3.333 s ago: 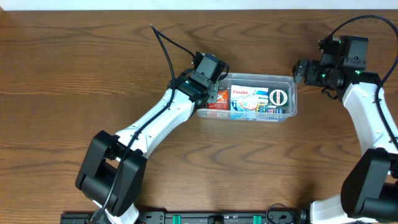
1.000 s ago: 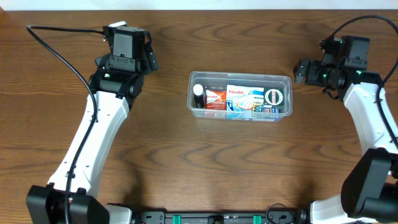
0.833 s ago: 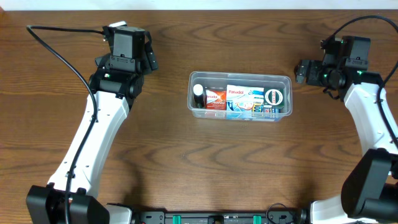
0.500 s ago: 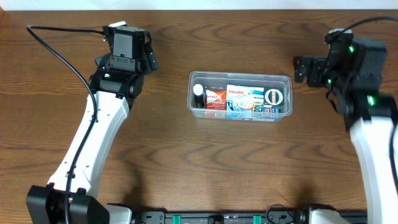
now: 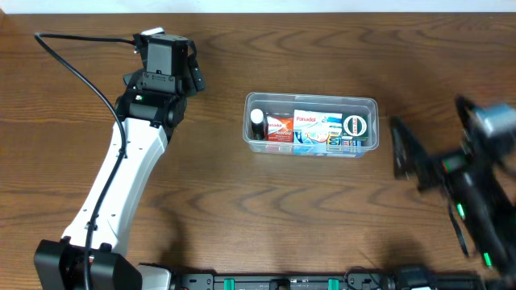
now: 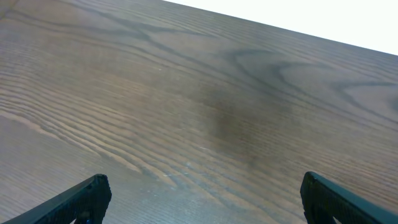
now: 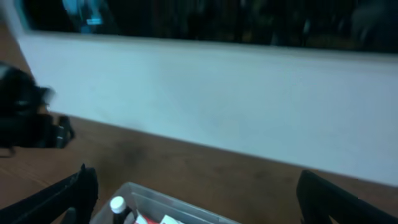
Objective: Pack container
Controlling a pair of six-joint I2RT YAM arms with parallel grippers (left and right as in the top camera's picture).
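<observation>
Filled container (image 5: 313,97) at mid-table, both arms well apart from it.
Overhead: left gripper (image 5: 196,74) at far left, arm stretched long; right gripper (image 5: 401,151) blurred, high near the camera. Left wrist: jaws spread wide over bare table (image 6: 205,112), grasping nothing. Right wrist: jaws likewise wide and empty, tilted toward the wall (image 7: 217,99), container corner with white-capped bottle (image 7: 117,204) below.

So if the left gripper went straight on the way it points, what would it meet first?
Likely just the bare table: the left gripper, open, has only wood ahead, though depth is unclear.
</observation>
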